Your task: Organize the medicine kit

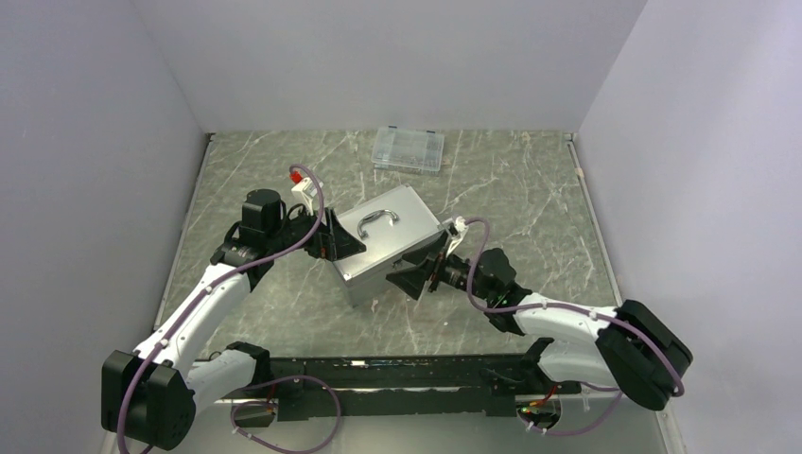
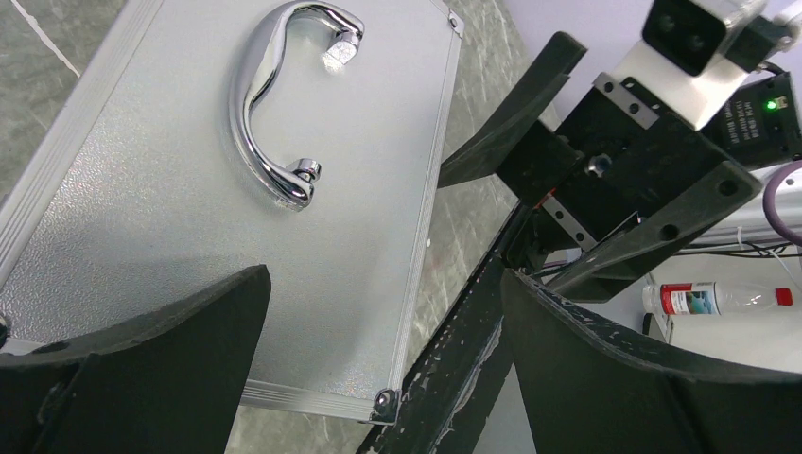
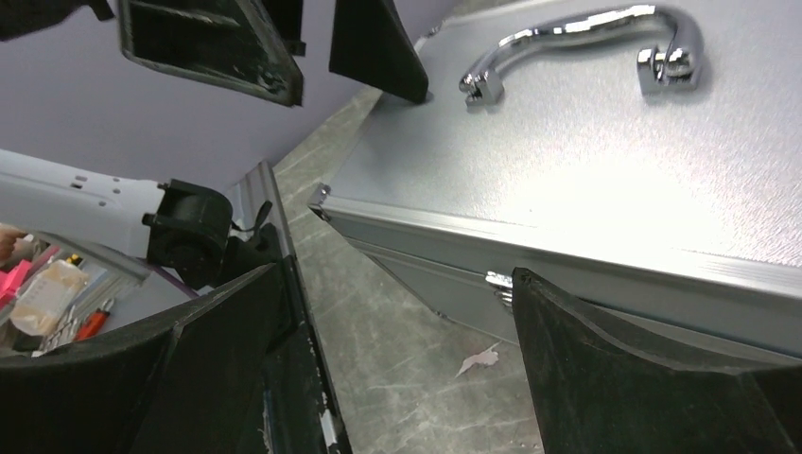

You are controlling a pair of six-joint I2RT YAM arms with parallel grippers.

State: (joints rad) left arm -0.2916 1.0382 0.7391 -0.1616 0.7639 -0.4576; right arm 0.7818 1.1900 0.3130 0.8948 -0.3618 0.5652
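Medicine kit (image 1: 402,248): grey pebbled metal box, curved chrome handle (image 1: 376,223) | left hand (image 1: 345,236) wide | right hand (image 1: 405,282) wide

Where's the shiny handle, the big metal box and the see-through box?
shiny handle (image 2: 246,104), left wrist view, middle of its curved bar.
medicine kit (image 1: 402,248), top view, bare part of the lid.
clear case (image 1: 409,149), top view, centre of its top.

Strays on my table (image 1: 530,189)
Clear compartment case (image 1: 409,148) at the far edge; small white scrap (image 3: 479,358) toward the near edge.
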